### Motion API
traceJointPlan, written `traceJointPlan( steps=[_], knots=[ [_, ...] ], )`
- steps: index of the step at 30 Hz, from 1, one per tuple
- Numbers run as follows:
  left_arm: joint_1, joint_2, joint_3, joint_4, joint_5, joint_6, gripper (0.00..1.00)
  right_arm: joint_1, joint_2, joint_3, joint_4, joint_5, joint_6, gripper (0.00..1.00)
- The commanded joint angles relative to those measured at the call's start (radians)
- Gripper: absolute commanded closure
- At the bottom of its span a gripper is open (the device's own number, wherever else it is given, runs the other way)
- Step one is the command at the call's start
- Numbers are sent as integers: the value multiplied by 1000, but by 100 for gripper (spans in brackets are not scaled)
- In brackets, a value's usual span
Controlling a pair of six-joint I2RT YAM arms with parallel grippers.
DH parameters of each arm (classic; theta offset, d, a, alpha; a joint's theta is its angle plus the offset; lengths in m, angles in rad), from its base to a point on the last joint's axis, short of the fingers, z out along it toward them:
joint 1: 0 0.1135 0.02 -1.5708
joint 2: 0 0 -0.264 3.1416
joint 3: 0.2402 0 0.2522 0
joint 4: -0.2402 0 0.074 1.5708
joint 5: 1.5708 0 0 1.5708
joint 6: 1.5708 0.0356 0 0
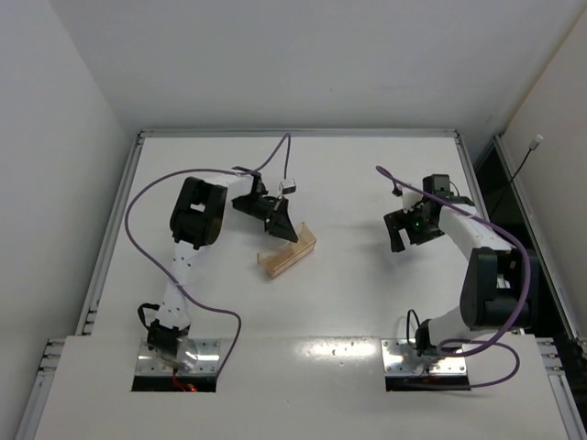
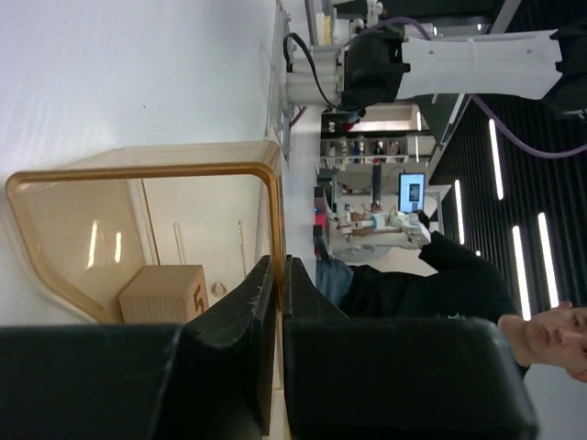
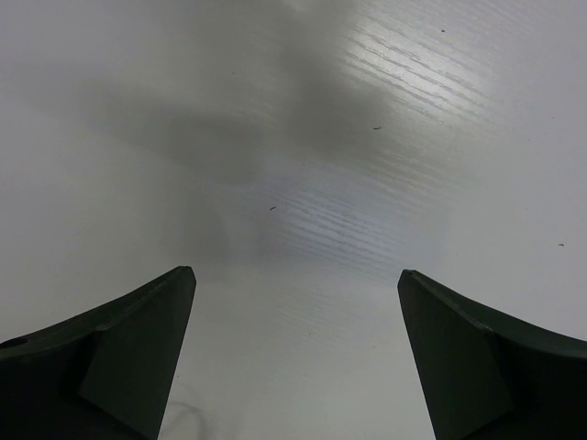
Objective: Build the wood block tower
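Near the middle of the counter (image 1: 358,174), an amber see-through tray (image 1: 293,252) is gripped by the left jaws. They are drawn narrow, with only the tray's wall pinched between them. Inside the tray, close to one rounded corner, a single small wood block (image 2: 163,295) is seen from the left wrist, with a dark mark on one face. No other blocks can be made out in any view, and no tower is stacked anywhere, so the task is judged to be at its very start. The right jaws are spread wide with nothing between them, held over bare counter well apart from the tray. The block is judged to be light, stiff and not fragile, with flat, fairly smooth faces that could slip or twist under an off-centre pinch. It is best taken across two opposite flat faces, at about mid-height, with the jaws square to those faces. Because it is far smaller than the jaws and lies near the tray's wall, room for a grip from above is expected to be tight. Whether the tray is lifted or tipped cannot be told.
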Motion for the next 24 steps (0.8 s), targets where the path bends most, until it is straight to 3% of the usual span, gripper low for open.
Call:
traceJointPlan(
  steps=[1, 5, 8, 11, 12, 13, 14, 15, 16, 17, 18, 22, 24],
  knots=[
    [-8, -44, 112, 15, 162, 15, 100, 17, 0, 39, 8, 12, 22, 10],
    [-8, -127, 180, 113, 162, -133, 100, 17, 0, 39, 8, 12, 22, 10],
    [-33, -127, 142, 279, 162, -410, 100, 26, 13, 48, 17, 12, 22, 10],
    [-56, -127, -1, 512, 127, -620, 100, 26, 22, 61, 17, 33, 33, 10],
    [-56, -127, -36, 585, 75, -796, 100, 26, 22, 61, 17, 33, 33, 10],
    [-56, -152, -74, 741, -48, -886, 100, 26, 22, 61, 17, 42, 33, 10],
    [-56, -211, -205, 868, -94, -996, 100, 26, 22, 61, 17, 42, 33, 10],
    [-56, -247, -290, 1031, -135, -1287, 100, 35, 22, 61, 17, 42, 33, 10],
    [-47, -281, -374, 1371, -205, -1433, 100, 36, 22, 51, 17, 42, 33, 10],
    [-38, -307, -442, 1461, -238, -1530, 100, 36, 22, 51, 17, 51, 33, 12],
    [-27, -325, -482, 1472, -269, -1570, 100, 36, 11, 51, 17, 62, 33, 12],
    [-27, -411, -400, 1004, -505, -1311, 100, 36, 2, 42, 28, 62, 42, 12],
    [-18, -442, -428, 989, -557, -1330, 100, 36, 2, 42, 28, 62, 42, 12]
  ],
)
